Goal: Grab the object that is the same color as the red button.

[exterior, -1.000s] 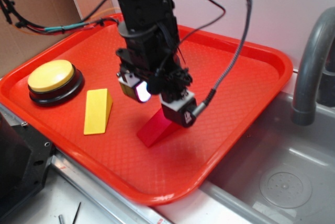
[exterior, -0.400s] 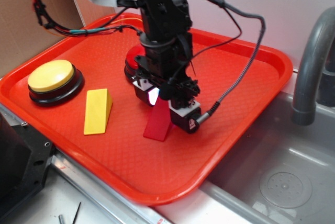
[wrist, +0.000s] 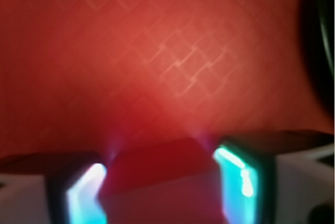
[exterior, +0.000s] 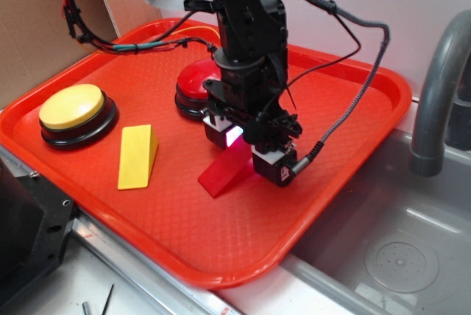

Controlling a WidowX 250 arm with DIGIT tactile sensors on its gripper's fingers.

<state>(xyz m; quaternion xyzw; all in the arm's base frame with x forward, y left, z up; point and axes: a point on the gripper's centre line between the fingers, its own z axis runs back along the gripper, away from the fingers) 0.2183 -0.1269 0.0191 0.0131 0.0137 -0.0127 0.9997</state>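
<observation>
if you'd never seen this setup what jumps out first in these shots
The black gripper in the middle of the orange-red tray draws the eye first, its glowing fingers on either side of the red wedge; the wrist view shows the wedge between them. Next come the yellow button and yellow wedge at the tray's left, and the red button half hidden behind the arm.

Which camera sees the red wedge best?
The exterior view: the red wedge lies sharp on the tray, partly under the gripper. The wrist view shows only a blurry dark-red piece between the fingers.
</observation>
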